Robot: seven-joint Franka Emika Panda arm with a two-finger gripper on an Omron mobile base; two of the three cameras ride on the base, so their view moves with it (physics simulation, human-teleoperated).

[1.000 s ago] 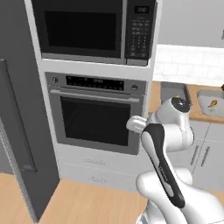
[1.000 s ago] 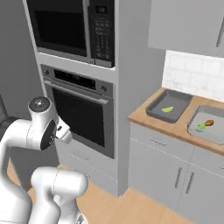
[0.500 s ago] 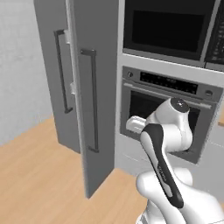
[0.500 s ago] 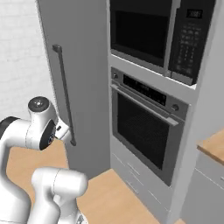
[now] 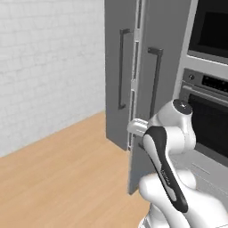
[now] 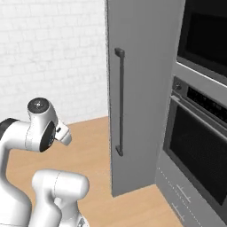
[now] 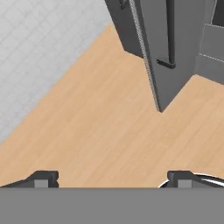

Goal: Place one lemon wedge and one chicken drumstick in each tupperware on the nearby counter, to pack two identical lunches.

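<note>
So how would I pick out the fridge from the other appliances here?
Start at the white brick wall; the first tall unit beside it is the fridge, a plain grey slab rising from the wooden floor. Unlike the black-glass oven next to it, it has long dark vertical handles.

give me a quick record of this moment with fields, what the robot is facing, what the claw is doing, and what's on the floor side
facing: tall grey fridge with long dark door handles
right of fridge: built-in oven with a microwave above
claw: open, holding nothing, pointing down at the floor
floor: light wood planks
wall: white tiles, left of the fridge
task items: no lemon wedge, drumstick or tupperware to report here
</note>
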